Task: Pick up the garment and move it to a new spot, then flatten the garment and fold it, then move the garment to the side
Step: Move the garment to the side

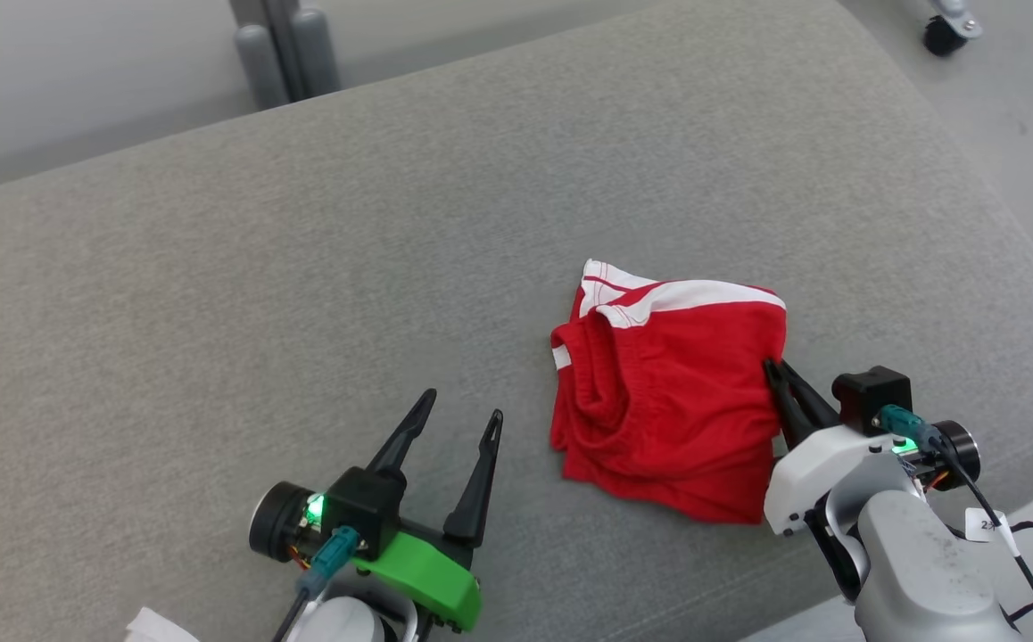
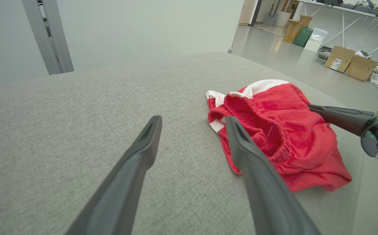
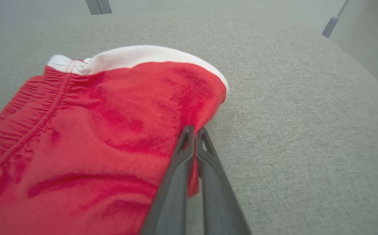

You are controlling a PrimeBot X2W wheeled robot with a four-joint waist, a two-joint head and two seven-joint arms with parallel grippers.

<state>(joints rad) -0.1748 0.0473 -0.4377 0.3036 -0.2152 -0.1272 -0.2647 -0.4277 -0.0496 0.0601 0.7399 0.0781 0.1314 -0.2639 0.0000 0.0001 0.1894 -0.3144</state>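
The garment (image 1: pixel 668 392) is a folded red cloth with an elastic waistband and white stripes along its far edge. It lies on the right part of a grey cushioned surface (image 1: pixel 302 267). My right gripper (image 1: pixel 771 364) is at its right edge, shut on a pinch of the red fabric; the right wrist view shows the closed fingers (image 3: pixel 195 129) with red cloth (image 3: pixel 94 130) between them. My left gripper (image 1: pixel 465 406) stands open on the bare cushion, left of the garment and apart from it. In the left wrist view its fingers (image 2: pixel 193 120) frame bare cushion, with the garment (image 2: pixel 283 140) to the right and the right gripper (image 2: pixel 309 107) beyond.
The cushion's rounded right edge (image 1: pixel 998 267) drops to the floor close to the garment. A grey metal post (image 1: pixel 285 53) stands behind the cushion and a caster wheel (image 1: pixel 945 31) sits at the far right. Cardboard boxes (image 2: pixel 352 62) are across the room.
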